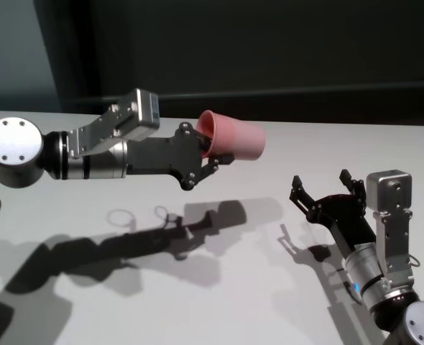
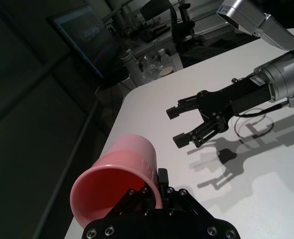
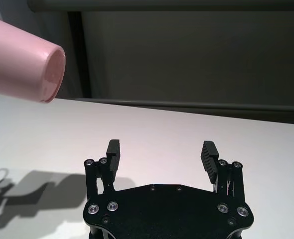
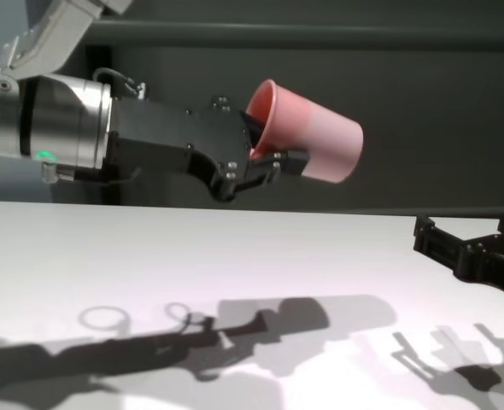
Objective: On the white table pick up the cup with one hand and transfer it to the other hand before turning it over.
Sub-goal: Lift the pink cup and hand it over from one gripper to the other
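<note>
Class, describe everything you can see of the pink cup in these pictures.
The plain pink plastic cup is a smooth, tapered tumbler with no handle. It is held in the air above the white table, lying roughly on its side, its closed base pointing toward the robot's right. The black left gripper is shut on its rim, one finger inside the mouth. Nothing else touches it.

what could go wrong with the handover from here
1. The left gripper pinches the cup only at its rim, one finger inside, so the cup held on its side in the air could twist or slip out.
2. The open right gripper sits lower and apart from the cup, so a misaligned approach could knock it loose.
3. A drop onto the table would let the cup roll away.
</note>
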Robot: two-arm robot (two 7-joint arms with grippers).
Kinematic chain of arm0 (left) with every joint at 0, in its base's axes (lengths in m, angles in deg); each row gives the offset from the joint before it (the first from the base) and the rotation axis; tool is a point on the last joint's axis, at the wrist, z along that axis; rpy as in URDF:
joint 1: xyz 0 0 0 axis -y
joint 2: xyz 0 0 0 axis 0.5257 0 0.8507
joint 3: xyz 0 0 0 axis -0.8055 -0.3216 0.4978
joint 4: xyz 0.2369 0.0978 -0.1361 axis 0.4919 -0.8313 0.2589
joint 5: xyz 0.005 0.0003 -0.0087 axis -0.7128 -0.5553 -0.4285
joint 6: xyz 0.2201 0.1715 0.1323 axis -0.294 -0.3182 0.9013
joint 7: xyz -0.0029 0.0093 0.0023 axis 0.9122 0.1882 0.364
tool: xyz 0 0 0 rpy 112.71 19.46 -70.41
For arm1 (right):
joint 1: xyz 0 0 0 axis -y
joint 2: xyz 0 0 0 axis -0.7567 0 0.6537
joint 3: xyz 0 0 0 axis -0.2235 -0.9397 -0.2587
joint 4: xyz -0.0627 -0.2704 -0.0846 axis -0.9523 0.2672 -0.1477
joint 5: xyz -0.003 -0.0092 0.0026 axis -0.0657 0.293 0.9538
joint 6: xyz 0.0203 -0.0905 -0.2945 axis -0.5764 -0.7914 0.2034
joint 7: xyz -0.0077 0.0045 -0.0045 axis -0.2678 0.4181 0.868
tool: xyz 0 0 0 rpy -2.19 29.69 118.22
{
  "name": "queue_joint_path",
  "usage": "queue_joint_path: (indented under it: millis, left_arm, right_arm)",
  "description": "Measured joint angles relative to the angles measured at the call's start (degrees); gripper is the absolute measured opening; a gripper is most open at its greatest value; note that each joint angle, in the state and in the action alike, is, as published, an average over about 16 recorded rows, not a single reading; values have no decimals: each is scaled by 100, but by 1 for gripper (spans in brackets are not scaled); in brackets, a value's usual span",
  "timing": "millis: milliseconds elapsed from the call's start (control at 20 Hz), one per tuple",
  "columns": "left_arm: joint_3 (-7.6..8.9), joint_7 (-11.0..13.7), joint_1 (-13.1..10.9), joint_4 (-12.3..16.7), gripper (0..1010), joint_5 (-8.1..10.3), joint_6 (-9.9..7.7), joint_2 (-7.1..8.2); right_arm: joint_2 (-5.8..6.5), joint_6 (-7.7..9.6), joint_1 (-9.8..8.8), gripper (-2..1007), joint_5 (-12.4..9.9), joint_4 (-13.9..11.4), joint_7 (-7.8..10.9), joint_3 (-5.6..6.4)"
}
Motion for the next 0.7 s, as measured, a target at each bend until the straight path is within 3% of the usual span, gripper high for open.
queue_joint_path:
  millis: [350, 700]
  left_arm:
    - [337, 7, -88, -349, 43, 628, 213, -335]
    - [489, 149, -21, -730, 43, 1005, 346, -688]
  right_arm:
    - [0, 0, 0, 1002, 0, 0, 0, 0]
    - [0, 0, 0, 1002, 0, 0, 0, 0]
